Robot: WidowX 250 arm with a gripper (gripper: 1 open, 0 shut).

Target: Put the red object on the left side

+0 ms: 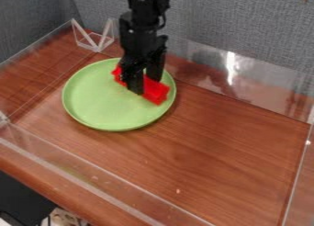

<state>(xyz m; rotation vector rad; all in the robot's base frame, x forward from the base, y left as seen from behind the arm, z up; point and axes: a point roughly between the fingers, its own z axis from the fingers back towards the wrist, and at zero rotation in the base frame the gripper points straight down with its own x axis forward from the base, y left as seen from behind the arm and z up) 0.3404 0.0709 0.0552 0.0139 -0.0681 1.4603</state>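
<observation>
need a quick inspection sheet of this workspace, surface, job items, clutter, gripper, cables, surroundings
surface: brown wooden table, fenced by clear plastic walls.
job's things: red block lies on the green plate, toward the plate's upper right part; not yet moved to the left side.
clutter: a small clear wire-like stand at the back left corner; what it is cannot be told.
gripper: black gripper points down over the red block, one finger on each side of it; whether it grips cannot be told.
cables: a black cable loops along the arm above the gripper.
surroundings: grey wall behind the table.
</observation>
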